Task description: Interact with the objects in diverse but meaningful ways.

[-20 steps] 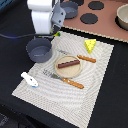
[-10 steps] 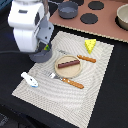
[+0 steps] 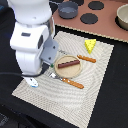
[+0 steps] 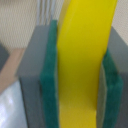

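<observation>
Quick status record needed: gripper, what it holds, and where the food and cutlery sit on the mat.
gripper: shut on banana, jaws either side of it
bar: on plate
cheese: on mat, far corner
knife: on mat, beside plate
fork: at plate's near edge
pot: off mat, on the brown counter

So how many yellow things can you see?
2: the cheese wedge on the mat's far corner, and the banana squeezed in the gripper. The arm may hide more.
</observation>
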Motion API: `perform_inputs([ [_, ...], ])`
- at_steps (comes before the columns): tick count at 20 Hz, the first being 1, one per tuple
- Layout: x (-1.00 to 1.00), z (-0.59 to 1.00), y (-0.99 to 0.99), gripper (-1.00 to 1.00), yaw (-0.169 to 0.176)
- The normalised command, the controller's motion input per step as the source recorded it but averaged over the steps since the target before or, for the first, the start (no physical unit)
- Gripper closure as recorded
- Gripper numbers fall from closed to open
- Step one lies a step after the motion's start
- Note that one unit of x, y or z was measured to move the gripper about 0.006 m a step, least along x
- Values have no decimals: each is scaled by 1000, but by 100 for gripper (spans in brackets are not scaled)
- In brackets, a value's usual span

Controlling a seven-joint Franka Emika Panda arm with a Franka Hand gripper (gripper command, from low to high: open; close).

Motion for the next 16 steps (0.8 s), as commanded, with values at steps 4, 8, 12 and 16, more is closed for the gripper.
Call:
perform_inputs([
  [4, 781, -47, -564, 100, -7],
  [8, 671, -97, -469, 100, -8],
  [12, 337, -182, -219, 100, -7],
  [16, 65, -305, -19, -100, 0],
])
